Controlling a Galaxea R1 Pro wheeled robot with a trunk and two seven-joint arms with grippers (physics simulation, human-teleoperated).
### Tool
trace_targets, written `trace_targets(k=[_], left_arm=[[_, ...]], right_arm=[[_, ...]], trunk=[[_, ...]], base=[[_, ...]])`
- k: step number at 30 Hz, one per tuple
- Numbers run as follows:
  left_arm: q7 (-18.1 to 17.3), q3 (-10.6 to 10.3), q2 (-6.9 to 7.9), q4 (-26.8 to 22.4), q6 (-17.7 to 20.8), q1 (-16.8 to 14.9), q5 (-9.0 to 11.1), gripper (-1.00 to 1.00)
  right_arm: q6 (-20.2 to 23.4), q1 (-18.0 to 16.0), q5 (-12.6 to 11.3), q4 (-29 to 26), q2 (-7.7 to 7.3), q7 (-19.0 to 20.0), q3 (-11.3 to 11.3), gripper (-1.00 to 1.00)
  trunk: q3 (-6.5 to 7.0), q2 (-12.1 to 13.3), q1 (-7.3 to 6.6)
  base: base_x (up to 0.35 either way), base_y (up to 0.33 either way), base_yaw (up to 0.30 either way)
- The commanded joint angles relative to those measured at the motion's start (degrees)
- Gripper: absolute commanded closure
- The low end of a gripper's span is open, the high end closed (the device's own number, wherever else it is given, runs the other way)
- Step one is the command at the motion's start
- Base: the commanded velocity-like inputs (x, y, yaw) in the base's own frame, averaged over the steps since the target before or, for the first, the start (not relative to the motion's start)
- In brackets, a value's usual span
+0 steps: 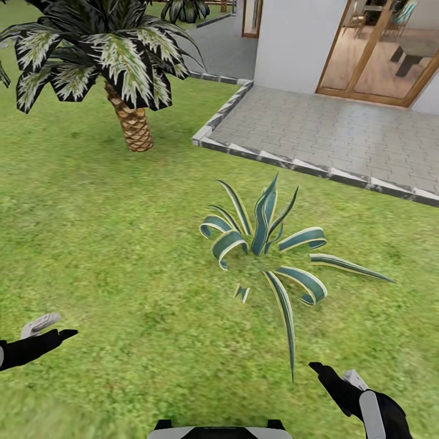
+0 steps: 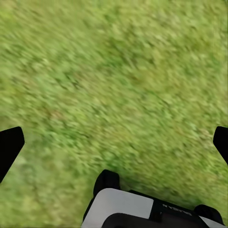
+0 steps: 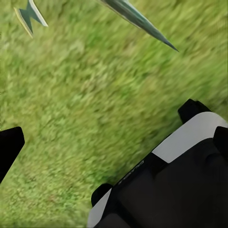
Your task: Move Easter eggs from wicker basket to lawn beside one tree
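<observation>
Near the striped agave (image 1: 268, 244), lawn (image 1: 122, 256) lies under both grippers; left gripper (image 1: 49, 329) and right gripper (image 1: 335, 373) spread wide, empty.

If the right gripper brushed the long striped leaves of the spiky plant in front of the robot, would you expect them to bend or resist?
The spiky plant would probably give a little: its leaves are long, thin and several already curl over. The pointed tips might snag the right gripper. Rooted in the lawn, it likely would not slide or tip.
</observation>
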Motion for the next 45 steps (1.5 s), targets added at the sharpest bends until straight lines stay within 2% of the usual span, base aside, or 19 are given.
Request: trace_targets(k=[1, 45], left_arm=[[-0.3, 0.18, -0.02, -0.01, 0.39, -0.08, -0.1, -1.0], [-0.28, 0.18, -0.02, 0.0, 0.39, -0.11, -0.1, -1.0]], right_arm=[[0.36, -0.06, 0.23, -0.1, 0.07, 0.36, -0.29, -1.0], [0.36, -0.06, 0.27, -0.1, 0.07, 0.36, -0.29, -1.0]], trunk=[[-0.08, -0.1, 0.03], [-0.08, -0.1, 0.03]], base=[[0.0, 0.164, 0.0], [0.0, 0.164, 0.0]])
